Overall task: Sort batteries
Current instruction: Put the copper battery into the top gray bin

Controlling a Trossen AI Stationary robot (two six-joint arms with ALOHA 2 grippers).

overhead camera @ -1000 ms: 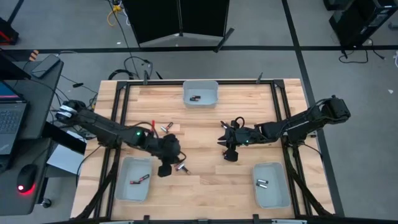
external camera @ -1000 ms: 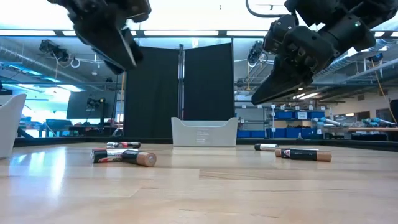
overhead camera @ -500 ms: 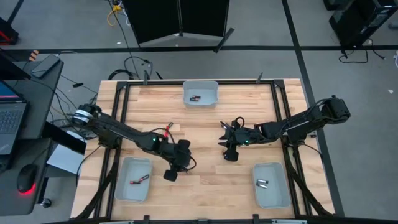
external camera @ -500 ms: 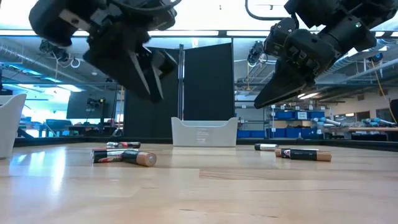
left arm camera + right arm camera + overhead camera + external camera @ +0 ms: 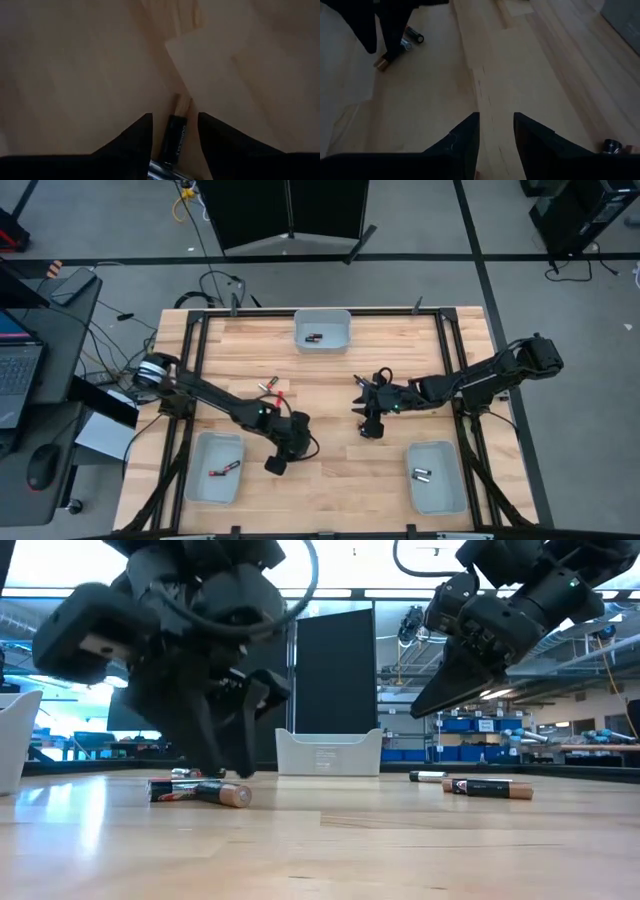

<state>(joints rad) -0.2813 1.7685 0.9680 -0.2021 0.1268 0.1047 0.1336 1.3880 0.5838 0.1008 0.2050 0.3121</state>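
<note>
Black cell (image 5: pixel 174 142) lies on the table between my left gripper (image 5: pixel 175 131) fingers, spread and grasping nothing, its long axis running along them. Right gripper (image 5: pixel 496 131), likewise spread, hangs farther off.

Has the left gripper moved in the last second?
Yes. In the low view the left gripper has dropped toward the table, its fingers now straddling the black battery; the far tray hasn't shifted.

The pale wooden table (image 5: pixel 320 370) carries three pale trays (image 5: pixel 322 330) and loose batteries (image 5: pixel 198 792), more than five, scattered mid-board.
</note>
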